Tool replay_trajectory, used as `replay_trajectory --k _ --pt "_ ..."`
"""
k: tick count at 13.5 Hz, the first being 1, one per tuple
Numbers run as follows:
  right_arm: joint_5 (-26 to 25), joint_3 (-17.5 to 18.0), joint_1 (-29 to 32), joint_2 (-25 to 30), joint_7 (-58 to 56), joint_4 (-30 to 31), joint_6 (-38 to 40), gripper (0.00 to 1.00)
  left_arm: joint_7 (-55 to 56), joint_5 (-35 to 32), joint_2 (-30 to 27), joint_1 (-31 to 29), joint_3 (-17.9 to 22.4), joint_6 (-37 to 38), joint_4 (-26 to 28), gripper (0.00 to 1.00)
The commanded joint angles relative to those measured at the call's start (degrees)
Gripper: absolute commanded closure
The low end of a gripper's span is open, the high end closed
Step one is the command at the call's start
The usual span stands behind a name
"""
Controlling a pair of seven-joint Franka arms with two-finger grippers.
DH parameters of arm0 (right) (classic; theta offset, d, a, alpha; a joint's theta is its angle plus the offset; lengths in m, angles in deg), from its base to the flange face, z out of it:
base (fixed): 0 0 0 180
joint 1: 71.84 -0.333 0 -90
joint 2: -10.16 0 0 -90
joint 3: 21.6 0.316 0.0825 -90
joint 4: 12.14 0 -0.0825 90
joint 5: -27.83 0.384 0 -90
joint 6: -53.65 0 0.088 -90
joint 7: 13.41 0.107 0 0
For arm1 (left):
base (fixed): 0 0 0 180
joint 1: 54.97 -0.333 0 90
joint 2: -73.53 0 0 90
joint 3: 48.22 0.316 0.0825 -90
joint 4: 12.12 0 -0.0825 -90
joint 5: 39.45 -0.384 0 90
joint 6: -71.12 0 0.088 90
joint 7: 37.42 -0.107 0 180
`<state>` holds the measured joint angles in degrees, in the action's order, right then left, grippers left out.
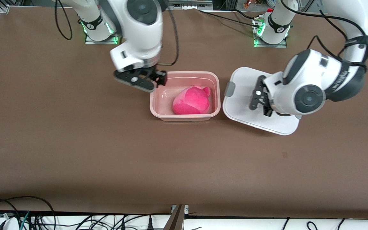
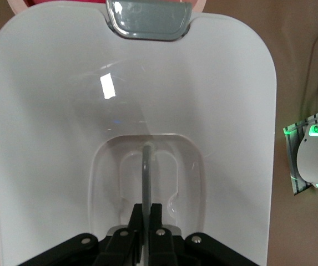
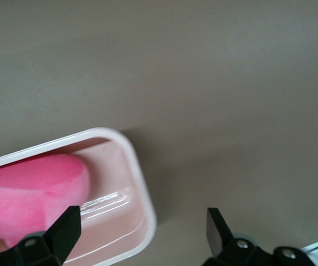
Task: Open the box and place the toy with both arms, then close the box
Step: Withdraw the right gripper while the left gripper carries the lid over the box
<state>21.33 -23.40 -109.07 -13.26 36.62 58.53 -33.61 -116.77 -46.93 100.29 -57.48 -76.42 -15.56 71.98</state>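
Lid [image 1: 244,95] could slip sideways since the left gripper [image 2: 146,221] only pinches its thin clear handle [image 2: 146,172], while the toy [image 1: 192,100] sits in the box [image 1: 153,105] mid-worktop under the right gripper [image 1: 145,80], fingers wide.

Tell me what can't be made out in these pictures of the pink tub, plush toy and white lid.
- Round hot-pink plush toy: face not visible in the front view; cut off by the edge in the right wrist view.
- White plastic lid: handle and one grey clip hidden under the left arm in the front view.
- Left gripper: fingertips hidden in the front view.
- Translucent pink tub: corner covered by the right gripper.
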Motion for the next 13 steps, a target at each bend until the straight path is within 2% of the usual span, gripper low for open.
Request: replay_trajectory --k 1,3,6,11,13 --pt "0.96 -0.13 6.09 1.08 -11.84 0.25 1.04 0.0 6.55 2.99 -0.47 3.55 0.34 -0.16 -1.04 1.0" --pt "3.23 -0.39 12.23 1.18 -21.33 0.25 1.12 0.0 12.7 3.26 -0.47 7.58 0.34 -2.43 -1.13 1.0" --pt "3.69 -0.48 19.8 1.18 -30.32 0.25 1.12 0.0 23.86 3.35 0.4 14.09 0.34 -5.42 -1.13 1.0" --pt "3.51 -0.57 27.81 1.18 -39.03 0.52 3.75 0.0 34.06 2.39 4.27 22.01 0.51 -18.41 -1.13 1.0" --pt "3.68 -0.48 30.71 1.27 -41.31 0.52 4.11 0.0 37.59 0.9 5.93 25.52 0.95 -20.46 -1.74 1.0"
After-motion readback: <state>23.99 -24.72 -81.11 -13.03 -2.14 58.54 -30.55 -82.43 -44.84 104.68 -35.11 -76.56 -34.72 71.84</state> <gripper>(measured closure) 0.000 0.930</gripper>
